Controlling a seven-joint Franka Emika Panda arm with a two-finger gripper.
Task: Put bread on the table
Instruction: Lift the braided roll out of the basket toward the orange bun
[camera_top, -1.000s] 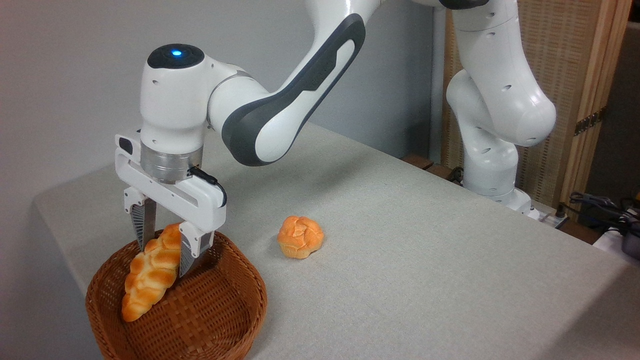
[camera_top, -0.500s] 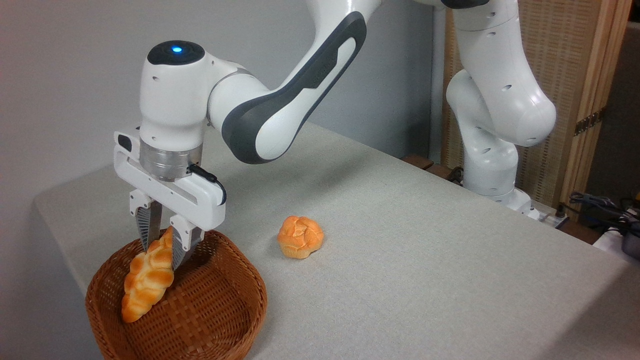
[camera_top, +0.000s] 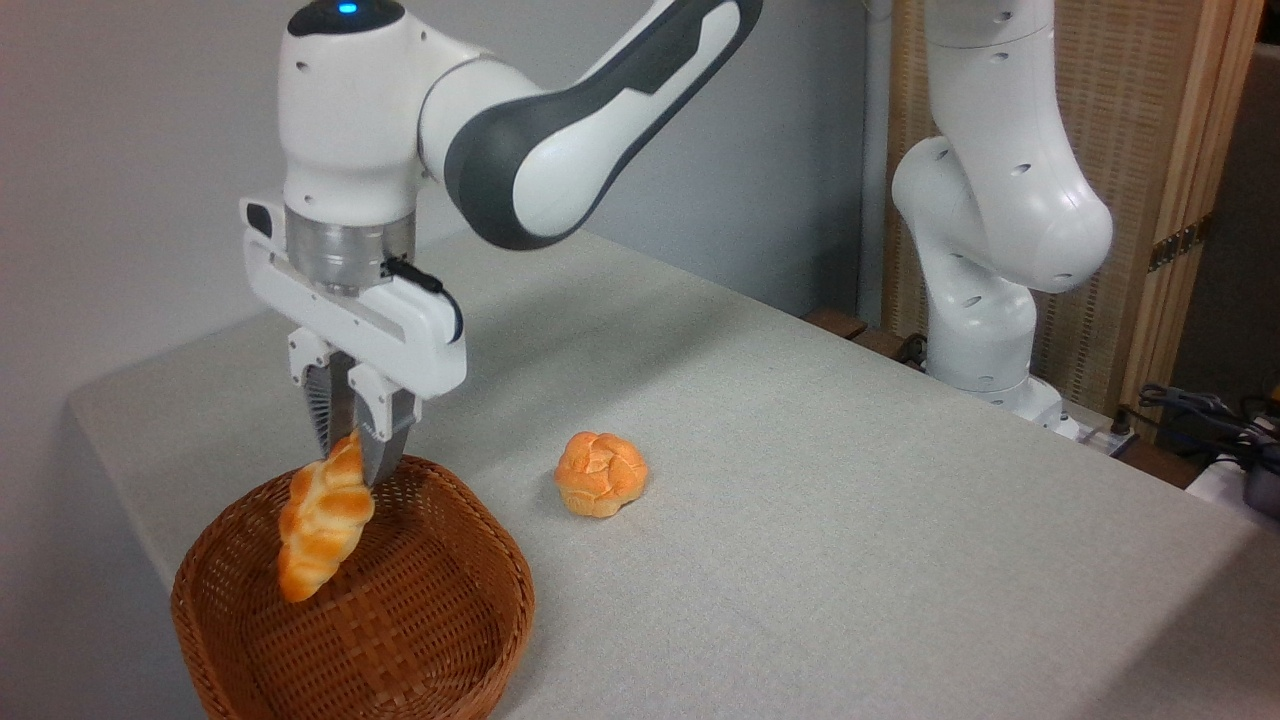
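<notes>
The bread (camera_top: 322, 527) hangs tilted in the air over the wicker basket (camera_top: 420, 620), with its lower end pointing down into the basket and its upper end pinched between the two fingers of the gripper (camera_top: 350, 462), which are closed on it. The basket stands on the table (camera_top: 850, 520) near the front left corner. A small round bun (camera_top: 601, 473) lies on the cloth to the right, apart from the basket.
</notes>
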